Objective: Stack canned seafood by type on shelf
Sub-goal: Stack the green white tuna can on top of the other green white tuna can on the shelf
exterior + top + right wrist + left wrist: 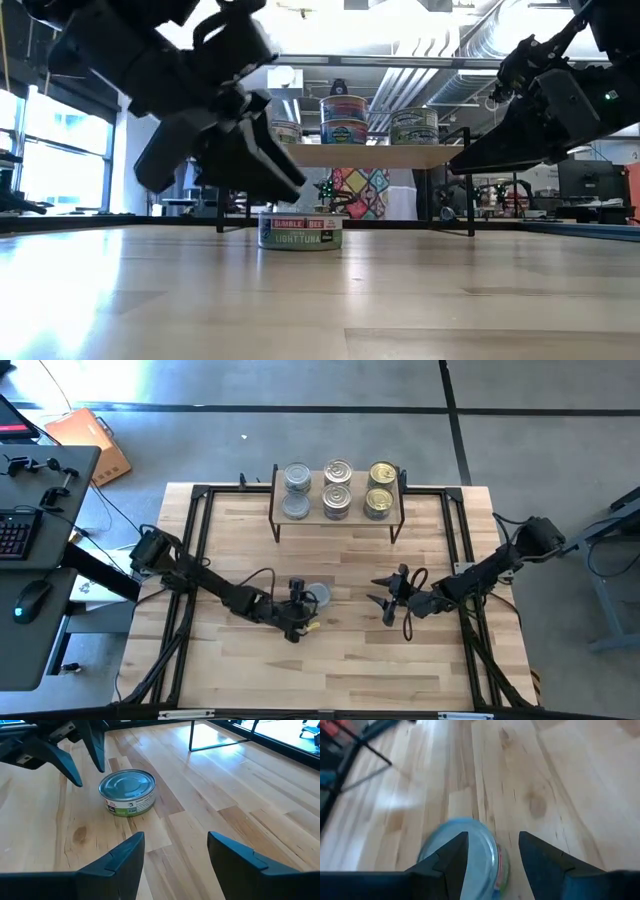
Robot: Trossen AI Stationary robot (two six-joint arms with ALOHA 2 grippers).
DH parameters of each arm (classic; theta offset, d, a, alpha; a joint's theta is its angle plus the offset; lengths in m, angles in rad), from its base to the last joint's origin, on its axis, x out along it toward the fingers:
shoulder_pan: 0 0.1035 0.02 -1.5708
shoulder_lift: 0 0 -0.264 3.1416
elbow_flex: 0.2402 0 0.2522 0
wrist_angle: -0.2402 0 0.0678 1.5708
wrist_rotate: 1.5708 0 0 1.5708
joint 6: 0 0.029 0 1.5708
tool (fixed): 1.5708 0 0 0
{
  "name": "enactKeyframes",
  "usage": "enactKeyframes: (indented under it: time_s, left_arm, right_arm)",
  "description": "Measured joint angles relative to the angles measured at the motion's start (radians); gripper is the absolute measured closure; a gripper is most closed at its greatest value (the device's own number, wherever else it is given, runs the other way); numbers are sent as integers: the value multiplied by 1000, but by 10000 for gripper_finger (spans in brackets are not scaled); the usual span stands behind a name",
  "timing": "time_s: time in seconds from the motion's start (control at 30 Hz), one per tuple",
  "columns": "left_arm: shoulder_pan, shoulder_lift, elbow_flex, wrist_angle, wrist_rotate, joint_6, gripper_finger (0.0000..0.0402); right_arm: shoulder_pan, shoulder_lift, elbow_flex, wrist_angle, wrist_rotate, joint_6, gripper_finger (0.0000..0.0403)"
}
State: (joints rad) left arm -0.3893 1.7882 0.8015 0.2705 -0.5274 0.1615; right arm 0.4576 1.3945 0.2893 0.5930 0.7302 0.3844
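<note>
Low view reads "BUMBLE BEE" and "LIGHT TUNA" on the short round silver-topped tin [300,231], alone on the light butcher-block tabletop [420,300] before the low light-wood shelf [337,516] stacked with tins. Left gripper [298,603] hovers just beside it, jaws apart, holding nothing. Right gripper [386,593] waits nearby, jaws apart, empty.

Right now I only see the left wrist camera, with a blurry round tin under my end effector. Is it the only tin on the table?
Observer: Yes. That short round silver-topped tin with a green label stands alone; the left end effector hangs open over it.
Operator: Where's the shelf?
Observer: The low light-wood shelf on black wire legs stands at the table's far edge.
Operator: What's on it?
Observer: Three columns of shelved tins: plain grey, pull-ring, gold.
</note>
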Motion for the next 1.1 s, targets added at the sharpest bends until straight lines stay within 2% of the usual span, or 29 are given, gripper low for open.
enactKeyframes:
  time_s: [0.17,0.33,0.47,0.57,0.67,0.93,1.1]
  left_arm:
    - [25,0,-17,23,9,80,234]
    - [60,31,-40,27,98,159,234]
    - [76,100,-36,132,118,278,234]
    - [86,140,-34,179,111,305,240]
    - [95,154,-33,179,112,276,266]
    - [94,154,-33,177,119,249,385]
    - [77,149,-23,168,99,268,395]
  right_arm:
    - [0,0,0,-1,3,0,194]
    - [0,0,0,-5,3,-2,194]
    - [-7,0,0,-6,7,-2,194]
    - [-15,0,-1,-10,7,4,194]
    - [-21,0,-1,-13,8,5,194]
    - [-28,0,-1,-10,6,4,194]
    - [-28,0,-1,-10,3,4,194]
